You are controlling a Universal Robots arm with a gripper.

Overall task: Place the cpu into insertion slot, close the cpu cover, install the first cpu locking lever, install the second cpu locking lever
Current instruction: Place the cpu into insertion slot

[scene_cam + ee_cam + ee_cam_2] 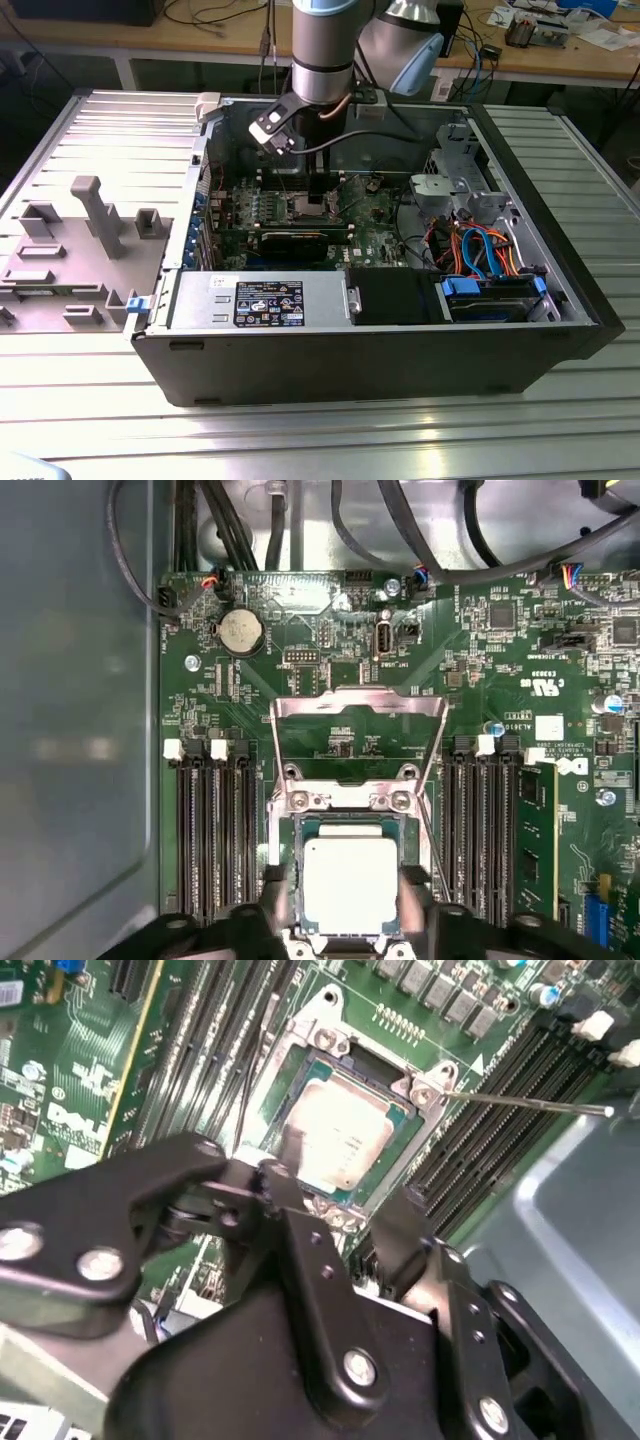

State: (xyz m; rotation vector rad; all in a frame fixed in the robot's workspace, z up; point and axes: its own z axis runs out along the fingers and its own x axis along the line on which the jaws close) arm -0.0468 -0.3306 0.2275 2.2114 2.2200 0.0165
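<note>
- the fingers (402, 1230), black and blocky, stand parted about the chip's width, one on each side of the cpu (350, 885); whether their pads touch its edges i cannot tell.
- the cpu lies flat in the insertion slot (345, 798), a small square with a dull pale-grey metal top, squared to the slot's silver frame.
- i judge the placing step to be at its end, with the cover and both levers not yet done.
- the cpu cover (358, 704), a thin silver frame with a square opening, stands tipped up at the slot's hinge end, apart from the chip.
- a locking lever (530, 1106), a thin bright wire rod, juts out free beside the slot, unlatched.
- by my judgement, closing calls for the fingers to clear the chip without nudging it.
- long black memory slots (215, 840) flank the socket on the green motherboard (500, 670).
- the dark metal case (350, 350) rests on a ribbed bench (300, 430).
</note>
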